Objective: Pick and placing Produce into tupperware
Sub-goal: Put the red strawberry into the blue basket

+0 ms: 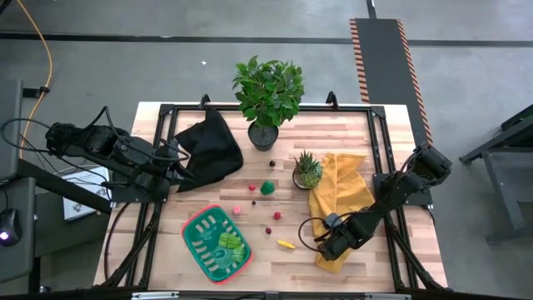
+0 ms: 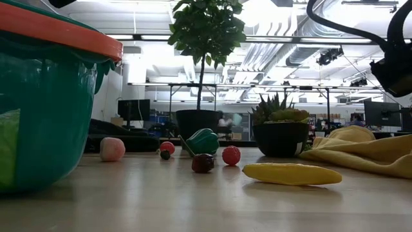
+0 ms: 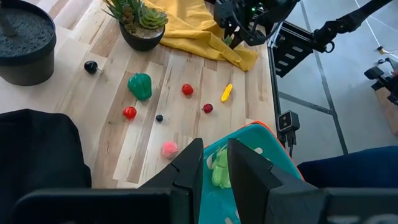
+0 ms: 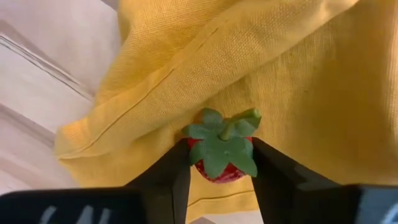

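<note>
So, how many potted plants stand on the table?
2. The large leafy plant stands at the far edge; the small spiky plant sits beside the yellow cloth. None seems hidden.

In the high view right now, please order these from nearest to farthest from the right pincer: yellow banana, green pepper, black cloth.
From the right pincer, over the yellow cloth's near edge:
1. Yellow banana, just beside it toward the table's middle.
2. Green pepper, mid-table, farther back.
3. Black cloth, across the table by the left arm.

leafy potted plant [image 1: 268, 96] at back, black cloth [image 1: 206, 150] beside, spiky plant [image 1: 306, 170] touching yellow cloth [image 1: 341, 204].
</note>
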Controlling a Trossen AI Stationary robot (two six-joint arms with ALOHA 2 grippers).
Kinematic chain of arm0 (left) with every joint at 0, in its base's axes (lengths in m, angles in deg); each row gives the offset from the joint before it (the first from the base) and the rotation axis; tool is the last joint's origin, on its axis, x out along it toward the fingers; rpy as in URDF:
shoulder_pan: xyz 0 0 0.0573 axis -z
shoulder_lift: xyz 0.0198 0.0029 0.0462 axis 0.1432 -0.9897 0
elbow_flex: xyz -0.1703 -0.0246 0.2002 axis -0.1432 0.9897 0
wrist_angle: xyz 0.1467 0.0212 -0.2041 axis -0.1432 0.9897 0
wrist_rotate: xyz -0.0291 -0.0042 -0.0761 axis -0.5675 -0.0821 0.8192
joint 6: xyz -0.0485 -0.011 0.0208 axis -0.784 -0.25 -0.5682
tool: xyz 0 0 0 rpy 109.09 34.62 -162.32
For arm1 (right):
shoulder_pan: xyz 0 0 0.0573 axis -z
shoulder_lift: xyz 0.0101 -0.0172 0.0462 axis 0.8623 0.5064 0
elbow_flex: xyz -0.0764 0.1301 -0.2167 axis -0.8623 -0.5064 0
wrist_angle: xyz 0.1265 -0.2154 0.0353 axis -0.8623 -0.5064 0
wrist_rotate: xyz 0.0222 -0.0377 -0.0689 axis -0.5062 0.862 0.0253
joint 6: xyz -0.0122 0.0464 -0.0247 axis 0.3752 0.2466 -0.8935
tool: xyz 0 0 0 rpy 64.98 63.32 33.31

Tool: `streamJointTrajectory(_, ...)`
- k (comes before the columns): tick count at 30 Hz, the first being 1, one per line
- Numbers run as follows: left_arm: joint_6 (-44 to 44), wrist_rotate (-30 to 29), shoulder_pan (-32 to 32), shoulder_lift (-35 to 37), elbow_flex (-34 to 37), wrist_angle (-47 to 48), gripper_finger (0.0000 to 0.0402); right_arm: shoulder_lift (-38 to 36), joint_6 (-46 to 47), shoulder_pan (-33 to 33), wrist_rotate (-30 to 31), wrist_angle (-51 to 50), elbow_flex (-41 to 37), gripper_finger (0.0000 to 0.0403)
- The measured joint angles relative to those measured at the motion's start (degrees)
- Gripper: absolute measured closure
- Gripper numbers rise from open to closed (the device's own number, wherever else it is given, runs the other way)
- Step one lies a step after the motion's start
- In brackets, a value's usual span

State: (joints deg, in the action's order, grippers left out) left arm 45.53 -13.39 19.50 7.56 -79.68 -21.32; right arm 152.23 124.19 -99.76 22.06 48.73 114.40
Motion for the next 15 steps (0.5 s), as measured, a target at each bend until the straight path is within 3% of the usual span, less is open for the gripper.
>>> streamJointTrajectory(15, 0.0, 0.0, 0.0, 0.0, 0.0, 0.0, 0.0339, -5.4, 3.3, 0.0, 5.0, -0.4, 0.0, 0.0273)
